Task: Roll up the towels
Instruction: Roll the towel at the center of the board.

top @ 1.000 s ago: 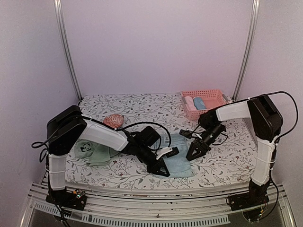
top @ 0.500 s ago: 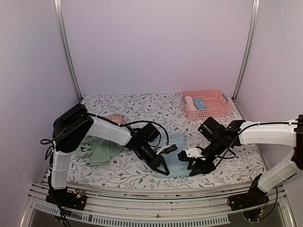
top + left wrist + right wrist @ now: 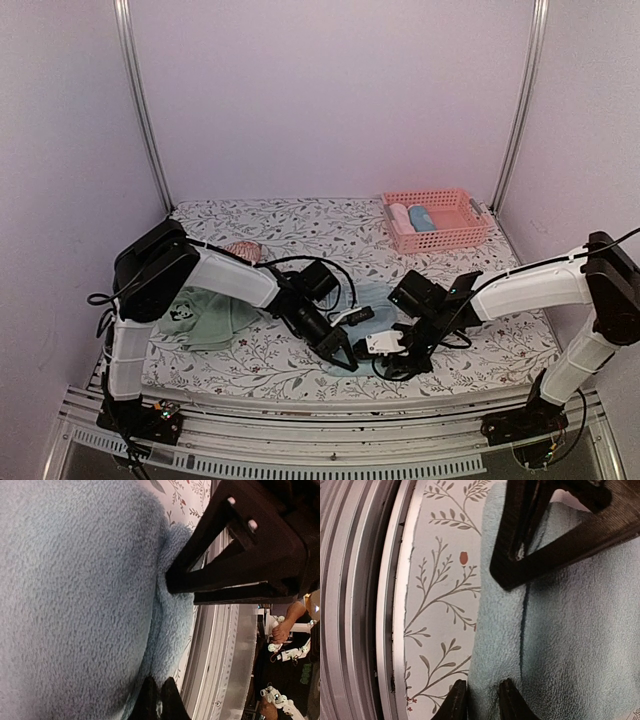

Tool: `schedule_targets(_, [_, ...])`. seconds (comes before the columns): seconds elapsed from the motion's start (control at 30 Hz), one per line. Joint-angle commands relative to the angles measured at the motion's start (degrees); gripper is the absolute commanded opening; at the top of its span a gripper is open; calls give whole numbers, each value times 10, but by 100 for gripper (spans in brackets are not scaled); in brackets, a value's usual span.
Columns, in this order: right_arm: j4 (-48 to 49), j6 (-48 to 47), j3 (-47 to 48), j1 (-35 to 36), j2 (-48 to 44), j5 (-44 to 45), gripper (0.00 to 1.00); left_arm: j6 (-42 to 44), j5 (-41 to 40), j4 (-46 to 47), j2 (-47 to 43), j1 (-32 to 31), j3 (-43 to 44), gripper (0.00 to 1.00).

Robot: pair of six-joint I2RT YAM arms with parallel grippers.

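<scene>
The light blue towel (image 3: 372,298) lies on the floral cloth near the front edge, its near edge folded over into a thick lip (image 3: 500,630). My left gripper (image 3: 343,362) is shut on that lip at its left end; in the left wrist view its tips (image 3: 159,702) pinch the fold together. My right gripper (image 3: 390,368) sits just to the right on the same edge, its two fingers (image 3: 481,702) pressed on either side of the fold. The sage green towel (image 3: 205,320) with the panda print lies crumpled at the left, untouched.
A pink basket (image 3: 455,236) at the back right holds a pink roll and a blue roll. A pinkish rounded object (image 3: 240,252) sits behind the left arm. The metal front rail (image 3: 330,415) runs just beyond the towel's near edge.
My right arm swung down and left from above the towel's right side to its near edge, and its jaws narrowed onto the fold. The left gripper kept its pinch and hardly moved.
</scene>
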Motion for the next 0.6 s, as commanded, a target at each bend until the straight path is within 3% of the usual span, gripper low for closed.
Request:
schedule_targets(0.0, [9, 15, 10, 4, 18, 14, 18, -3, 1, -19, 13, 12, -5, 0])
schedule_targets(0.13, [-27, 18, 17, -11, 29, -45, 5, -3, 12, -20, 11, 18, -7, 0])
schedule_targets(0.37, [-143, -15, 74, -103, 92, -214, 3, 6, 16, -26, 14, 31, -8, 0])
schedule_targets(0.47, [-190, -34, 109, -136, 152, -259, 3, -2, -5, -10, 13, 39, -12, 11])
schedule_targets(0.57, [-234, -50, 149, -166, 210, -299, 3, -1, -29, -2, 12, 48, -21, 15])
